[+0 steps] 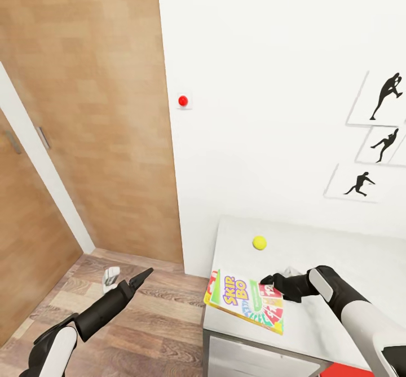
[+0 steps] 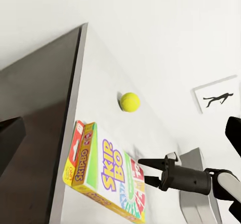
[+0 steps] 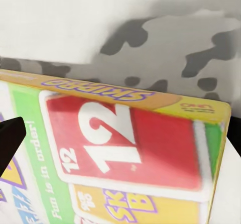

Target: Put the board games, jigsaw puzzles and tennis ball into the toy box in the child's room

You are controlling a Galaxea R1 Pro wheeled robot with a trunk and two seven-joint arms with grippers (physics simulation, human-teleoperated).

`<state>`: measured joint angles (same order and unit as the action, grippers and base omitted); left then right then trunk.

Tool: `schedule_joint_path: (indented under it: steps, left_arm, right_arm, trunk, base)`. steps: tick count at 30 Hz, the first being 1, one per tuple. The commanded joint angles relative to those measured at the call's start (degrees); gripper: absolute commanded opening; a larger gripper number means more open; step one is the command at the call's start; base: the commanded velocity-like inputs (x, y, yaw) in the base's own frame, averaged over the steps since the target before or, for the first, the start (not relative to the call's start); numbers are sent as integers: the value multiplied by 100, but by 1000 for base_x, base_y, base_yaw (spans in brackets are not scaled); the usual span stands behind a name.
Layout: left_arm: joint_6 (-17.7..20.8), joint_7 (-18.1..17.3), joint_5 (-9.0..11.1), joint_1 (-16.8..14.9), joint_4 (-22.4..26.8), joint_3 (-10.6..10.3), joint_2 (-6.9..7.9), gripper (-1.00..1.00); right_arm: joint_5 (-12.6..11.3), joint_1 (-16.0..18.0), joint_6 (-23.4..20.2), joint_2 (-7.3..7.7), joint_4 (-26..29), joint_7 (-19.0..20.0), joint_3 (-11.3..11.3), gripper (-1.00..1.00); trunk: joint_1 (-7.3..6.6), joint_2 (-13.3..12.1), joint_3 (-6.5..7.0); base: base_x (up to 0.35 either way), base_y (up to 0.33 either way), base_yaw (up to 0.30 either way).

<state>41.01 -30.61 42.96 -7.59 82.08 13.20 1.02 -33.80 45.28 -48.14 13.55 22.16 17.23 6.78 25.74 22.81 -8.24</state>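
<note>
Right gripper (image 2: 146, 173) fingers apart — tips over the game (image 1: 247, 301) at its far corner; ball (image 1: 259, 243) beyond; left gripper (image 1: 144, 275) open — over floor (image 1: 158, 320).

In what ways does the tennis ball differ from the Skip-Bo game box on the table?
The tennis ball is round and plain yellow-green; the Skip-Bo game box is flat, rectangular and multicoloured with printed lettering. The ball is much smaller than the box. The ball sits alone nearer the wall; the box overhangs the table edge, with the right gripper at it. Both rest on the white table.
</note>
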Motion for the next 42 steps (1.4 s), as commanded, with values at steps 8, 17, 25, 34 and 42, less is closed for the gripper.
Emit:
schedule_joint_path:
  steps: [8, 17, 25, 34, 42]
  left_arm:
    - [39, -7, 20, -6, 1, 7, -4, 100]
    - [39, -7, 20, -6, 1, 7, -5, 100]
    - [39, -7, 20, -6, 1, 7, -6, 100]
    - [39, -10, 20, -6, 1, 7, -6, 100]
    - [39, -10, 20, -6, 1, 7, -6, 100]
  right_arm:
    - [24, 6, -6, 7, 7, 44, 23, 100]
    - [23, 7, -9, 13, 8, 44, 23, 100]
    - [23, 7, -19, 14, 8, 44, 25, 100]
    - [23, 6, -27, 9, 8, 44, 25, 100]
    - [23, 6, -27, 11, 8, 44, 19, 100]
  trunk:
    - [4, 11, -13]
    - [4, 11, -13]
    - [4, 11, -13]
    - [4, 11, -13]
    - [4, 11, -13]
  base:
    - [0, 0, 5]
    - [0, 0, 2]
    - [0, 0, 119]
    - [0, 0, 244]
    - [0, 0, 190]
